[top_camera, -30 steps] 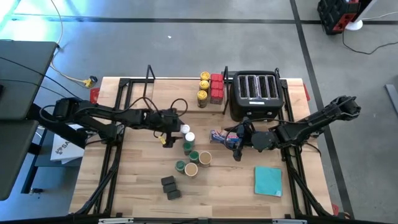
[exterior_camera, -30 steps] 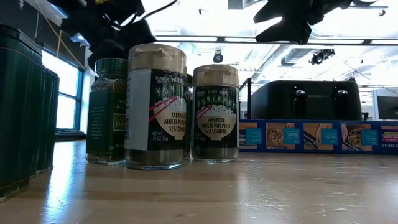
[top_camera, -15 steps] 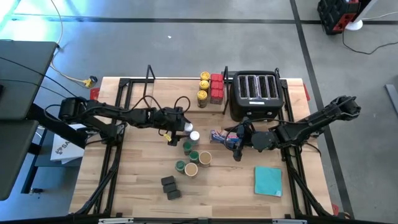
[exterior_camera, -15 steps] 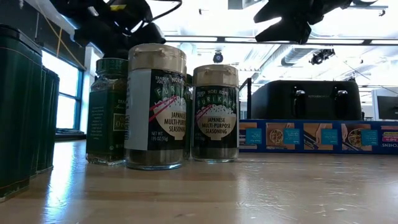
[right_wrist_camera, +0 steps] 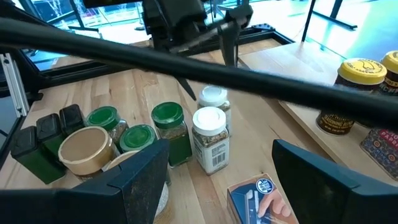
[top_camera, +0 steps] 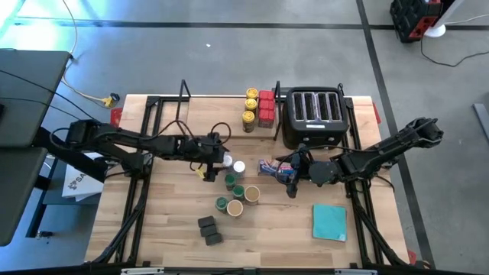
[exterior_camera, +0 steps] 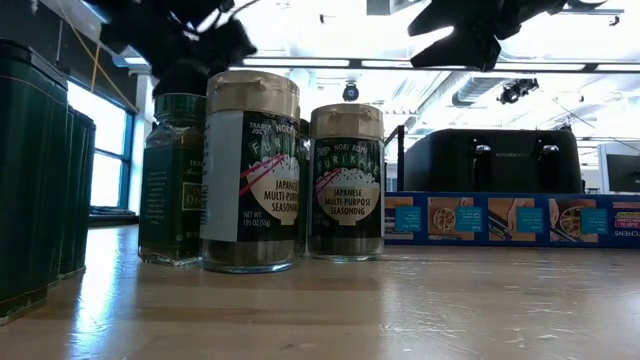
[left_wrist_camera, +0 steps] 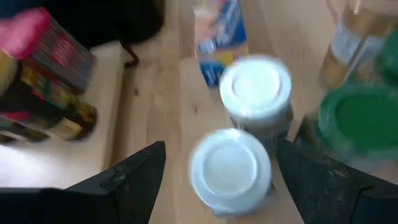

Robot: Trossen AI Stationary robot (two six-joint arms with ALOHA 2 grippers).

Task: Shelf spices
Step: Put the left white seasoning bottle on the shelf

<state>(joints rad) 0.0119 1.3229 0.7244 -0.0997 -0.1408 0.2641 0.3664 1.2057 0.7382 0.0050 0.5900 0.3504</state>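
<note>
Two white-lidded jars (left_wrist_camera: 231, 168) sit at the heart of this moment, touching each other just left of centre in the high view, at the edge of a loose cluster of green-lidded jars (top_camera: 231, 182) and two tan-lidded jars (top_camera: 251, 195), with three dark blocks (top_camera: 208, 230) lower down. The left gripper (top_camera: 215, 158) hangs directly over the nearer white-lidded jar, its fingers spread wide to either side of the lid and gripping nothing, most likely lined up this way so the jar can be taken from above without knocking its neighbour. The shelf (top_camera: 229, 114) lies toward the upper middle of the high view, already holding yellow-lidded jars (top_camera: 250, 105) and red tins (top_camera: 266, 107) packed in tidy columns at its right end, which leaves bare board to the left for more. The right gripper (top_camera: 293, 175) waits right of centre, fingers parted and empty, above the blue wrap box (top_camera: 272, 167) in front of the toaster (top_camera: 315, 114).
</note>
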